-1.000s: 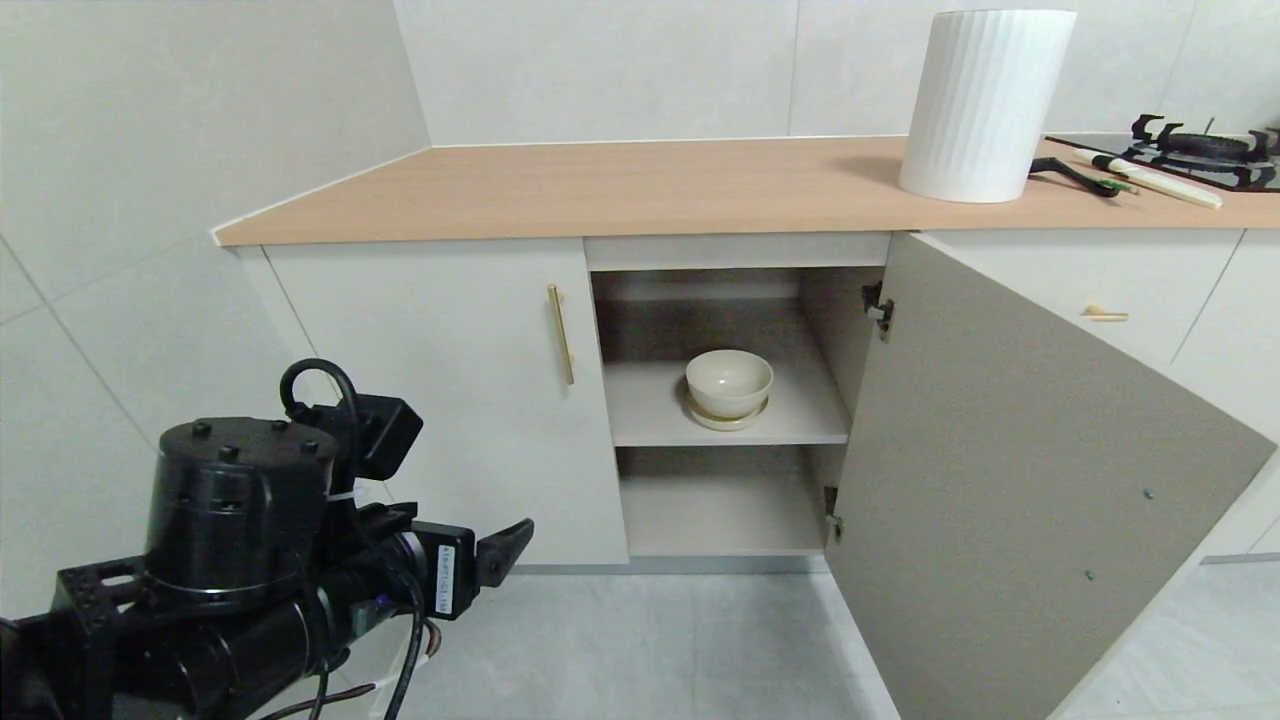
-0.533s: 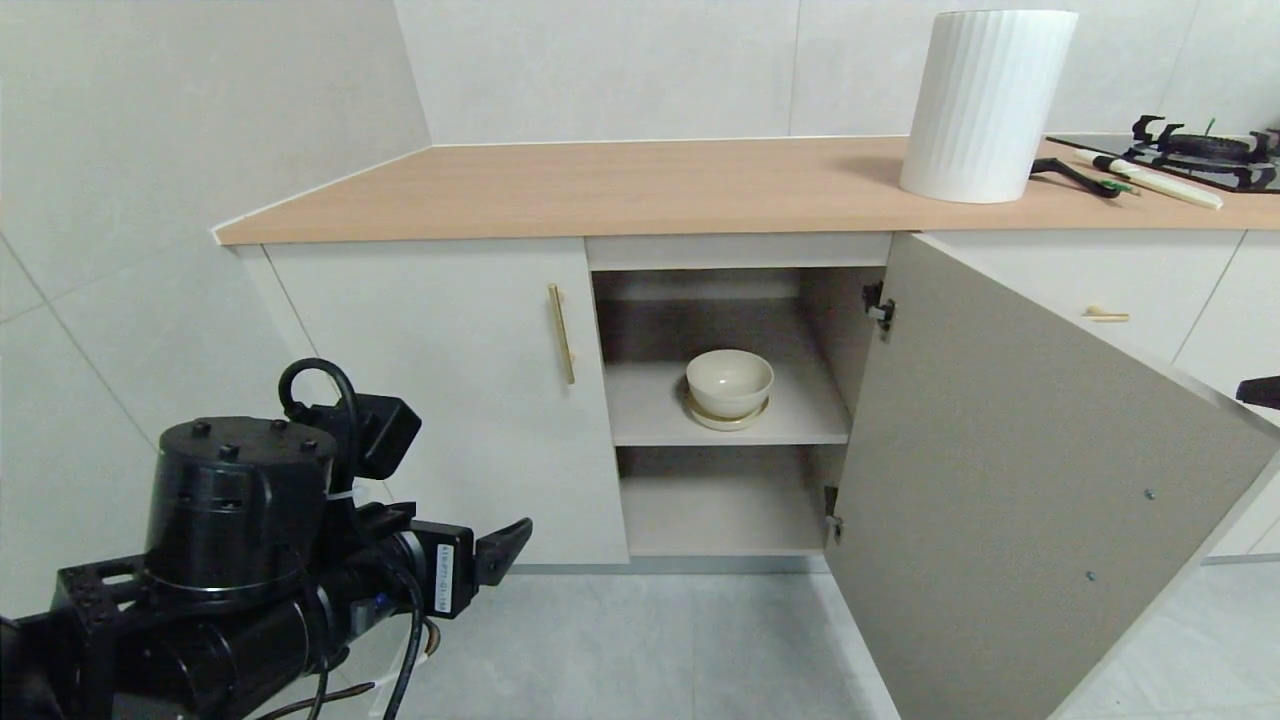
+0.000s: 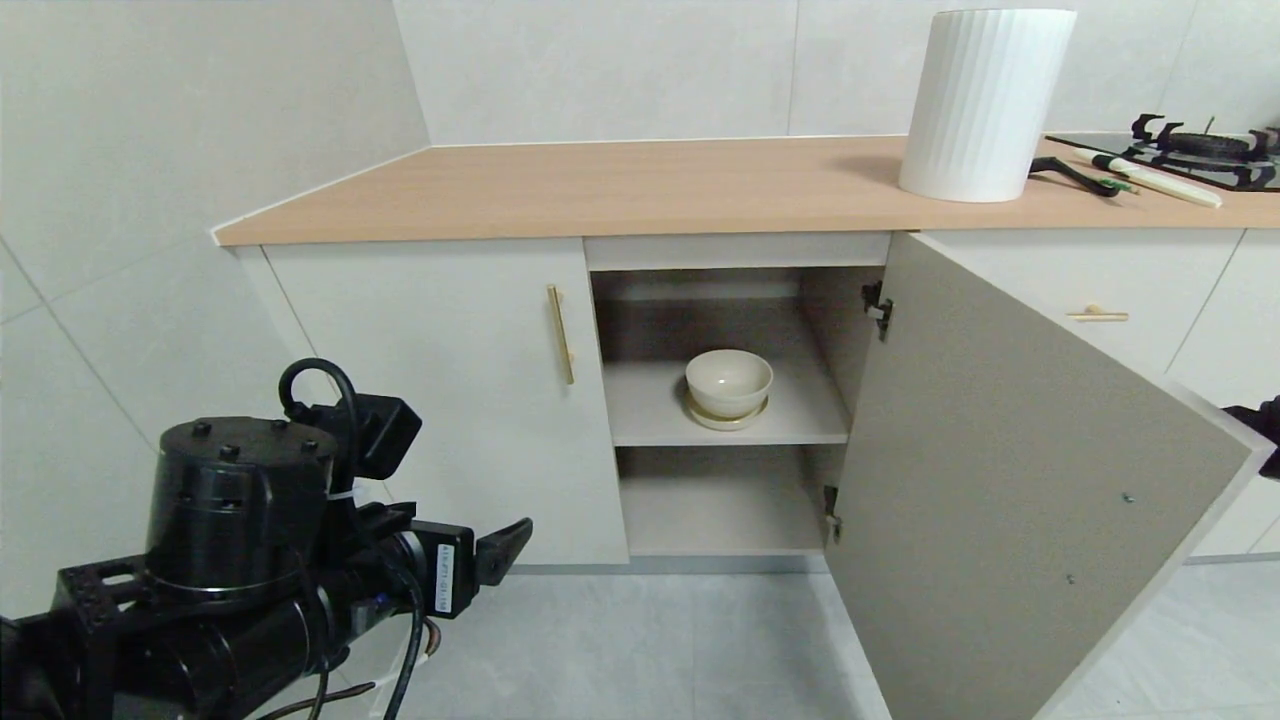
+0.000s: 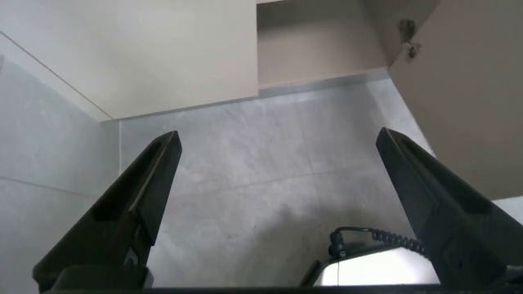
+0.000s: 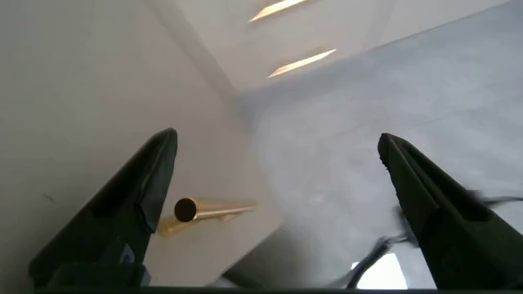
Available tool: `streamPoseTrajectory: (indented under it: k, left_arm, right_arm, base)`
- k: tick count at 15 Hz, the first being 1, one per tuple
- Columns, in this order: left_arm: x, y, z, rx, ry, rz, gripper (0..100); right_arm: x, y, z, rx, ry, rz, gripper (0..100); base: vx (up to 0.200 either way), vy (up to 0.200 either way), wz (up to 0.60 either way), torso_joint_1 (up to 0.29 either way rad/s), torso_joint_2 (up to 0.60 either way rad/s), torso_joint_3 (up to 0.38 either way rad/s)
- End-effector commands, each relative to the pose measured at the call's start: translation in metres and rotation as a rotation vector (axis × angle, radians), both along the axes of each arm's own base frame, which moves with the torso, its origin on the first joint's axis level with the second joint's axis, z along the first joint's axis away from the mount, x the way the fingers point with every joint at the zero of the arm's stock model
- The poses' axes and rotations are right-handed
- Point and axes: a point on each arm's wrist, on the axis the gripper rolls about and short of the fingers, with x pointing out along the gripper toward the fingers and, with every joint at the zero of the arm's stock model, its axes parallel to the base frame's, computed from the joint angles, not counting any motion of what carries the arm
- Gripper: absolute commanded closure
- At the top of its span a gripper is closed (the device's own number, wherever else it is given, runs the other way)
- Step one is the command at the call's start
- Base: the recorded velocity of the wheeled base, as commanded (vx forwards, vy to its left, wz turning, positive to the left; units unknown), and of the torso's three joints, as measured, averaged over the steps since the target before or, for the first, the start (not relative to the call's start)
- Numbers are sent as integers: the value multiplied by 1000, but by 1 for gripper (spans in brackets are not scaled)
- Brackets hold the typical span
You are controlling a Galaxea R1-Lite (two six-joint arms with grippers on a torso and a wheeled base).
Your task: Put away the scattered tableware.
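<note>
A cream bowl [image 3: 728, 380] sits on a small plate [image 3: 727, 414] on the middle shelf of the open cabinet. The cabinet door [image 3: 1000, 450] stands swung out to the right. My right gripper [image 3: 1262, 428] is at the door's outer edge. In the right wrist view it [image 5: 278, 143] is open, with the door's gold handle [image 5: 208, 214] close to one finger and nothing held. My left gripper [image 3: 505, 548] is low at the left, away from the cabinet. In the left wrist view it [image 4: 278, 139] is open and empty over the grey floor.
On the wooden countertop [image 3: 620, 185] stand a tall white ribbed cylinder [image 3: 985, 105], some utensils [image 3: 1150, 180] and a stove grate [image 3: 1205, 148]. The left cabinet door [image 3: 450, 400] is closed, with a gold handle [image 3: 561, 333]. The lower shelf [image 3: 720, 510] is bare.
My right gripper has come into the head view at the right edge, by the door. The door's free edge has swung slightly to the left. The left arm has stayed still.
</note>
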Motion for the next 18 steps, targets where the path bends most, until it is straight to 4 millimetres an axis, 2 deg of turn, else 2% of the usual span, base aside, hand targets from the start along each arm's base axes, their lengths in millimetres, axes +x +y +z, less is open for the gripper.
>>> streamPoseTrajectory:
  k: [1,5,9,12,16,18]
  left_arm:
    - [0,0,0,-1,0,1,0]
    - [0,0,0,-1,-1,1,0]
    - [-1,0,2,-5,-9,0,0]
    - [-1,1,3,-5,-11,2,0]
    - [0,0,1,-3,-5,2,0]
    - [0,0,1,-5,-6,3,0]
  right_arm:
    - [1,11,-7,21,28,87,0]
    - [12,43,-13,29,33,253,0]
    - [55,95,-31,28,-5,416,0]
    - [80,130,-49,50,-18,487,0]
    - [112,149,-80,150,-103,447,0]
    - [115,155,-88,189,-145,446,0]
  base:
    - [0,0,0,0,0,0]
    - [0,0,0,0,0,0]
    - [0,0,0,0,0,0]
    - [0,0,0,0,0,0]
    - [0,0,0,0,0,0]
    - [0,0,0,0,0,0]
